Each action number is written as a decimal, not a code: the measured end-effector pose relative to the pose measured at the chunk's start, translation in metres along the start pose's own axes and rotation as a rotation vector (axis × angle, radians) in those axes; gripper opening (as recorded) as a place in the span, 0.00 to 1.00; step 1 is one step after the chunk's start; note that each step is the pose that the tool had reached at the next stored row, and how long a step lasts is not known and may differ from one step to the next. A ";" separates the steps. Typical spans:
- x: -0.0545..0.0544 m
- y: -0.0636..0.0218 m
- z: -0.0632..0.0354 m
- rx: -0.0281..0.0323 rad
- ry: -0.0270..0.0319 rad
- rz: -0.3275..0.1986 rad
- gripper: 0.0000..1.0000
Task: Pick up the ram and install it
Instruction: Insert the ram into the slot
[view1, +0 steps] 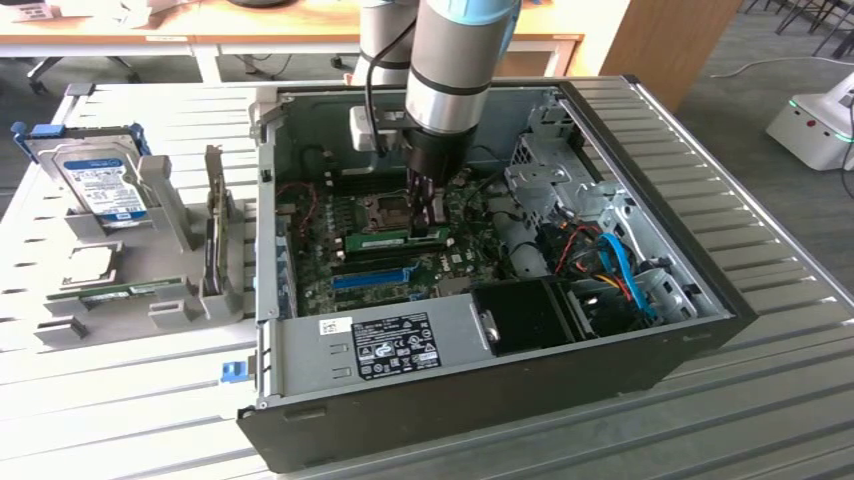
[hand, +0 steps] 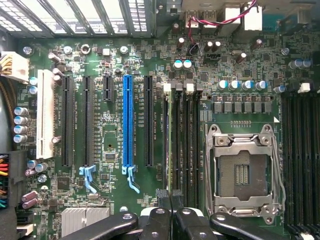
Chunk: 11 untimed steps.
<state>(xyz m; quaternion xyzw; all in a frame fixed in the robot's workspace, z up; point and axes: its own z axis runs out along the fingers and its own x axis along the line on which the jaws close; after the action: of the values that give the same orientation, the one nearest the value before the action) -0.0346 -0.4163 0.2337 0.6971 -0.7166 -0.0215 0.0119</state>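
You have the slatted table (view1: 787, 400) under everything, and the open PC case (view1: 641, 350) lying on its side on it, board facing up. The arm (view1: 454, 60) comes straight down into the case near its middle.

The motherboard (hand: 110, 65) covers the case floor. Outside the case, toward the exterior view's left, a grey holder (view1: 160, 310) sits on the table with a hard drive (view1: 107, 185) standing in it and another green stick (view1: 127, 292) lying flat lower down.

On the board, the CPU socket (hand: 242, 172) sits open with its metal frame around it. The blue slot (hand: 128, 125) runs parallel to the black slots on either side of it.

The ram (view1: 394, 241) is inside the case, on the board between the blue slot and the socket. From the wrist you see it edge-on (hand: 169, 140), a thin pale line running along one of the black memory slots just beside the socket, upright and lined up with that slot. You cannot tell whether it is fully seated.

The gripper (view1: 427, 220) hangs over one end of the ram. Its jaws (hand: 170, 197) are pinched together on the ram's upper edge, with the fingertips (hand: 162, 196) nearly meeting.
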 end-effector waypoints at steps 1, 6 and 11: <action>0.000 0.0000 0.0000 0.0000 -0.0001 0.000 0.12; 0.000 0.0000 0.0000 0.0000 0.0000 -0.001 0.12; 0.000 0.0000 0.0000 -0.0001 0.0003 -0.005 0.12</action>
<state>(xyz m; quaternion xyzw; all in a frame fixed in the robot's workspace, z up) -0.0346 -0.4164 0.2337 0.6989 -0.7148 -0.0215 0.0120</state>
